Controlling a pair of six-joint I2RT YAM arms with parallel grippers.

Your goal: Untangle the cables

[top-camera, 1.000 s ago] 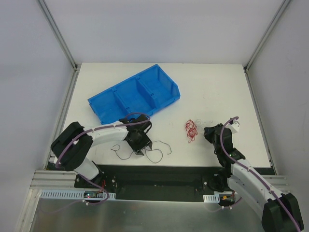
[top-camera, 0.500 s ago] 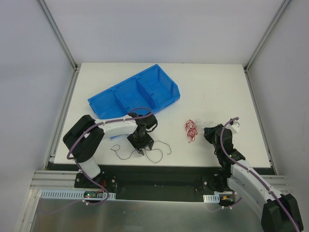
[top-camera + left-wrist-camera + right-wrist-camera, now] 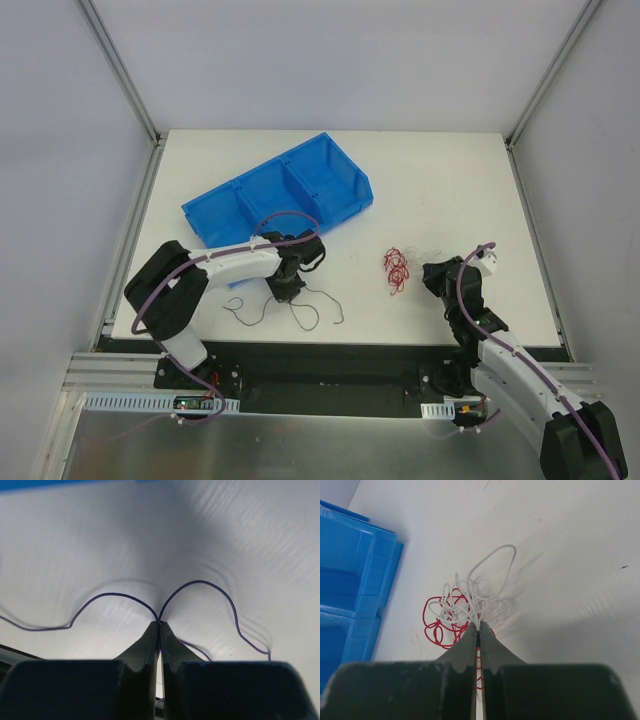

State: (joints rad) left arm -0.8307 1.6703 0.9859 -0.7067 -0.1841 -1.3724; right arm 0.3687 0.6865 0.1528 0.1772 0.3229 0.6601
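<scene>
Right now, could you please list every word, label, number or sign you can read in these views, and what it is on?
None readable. The blue bin, the left gripper shut on the dark wire and the right gripper shut on the white wire carry no markings. The small parts at the arm bases are too small to read.

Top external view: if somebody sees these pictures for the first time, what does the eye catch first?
The bright blue bin at the far left of the table stands out most. At mid-table lies a small tangle of red wire and white wire; the right gripper pinches the white one in shut jaws. Near the front, the left gripper pinches a looping black wire.
</scene>
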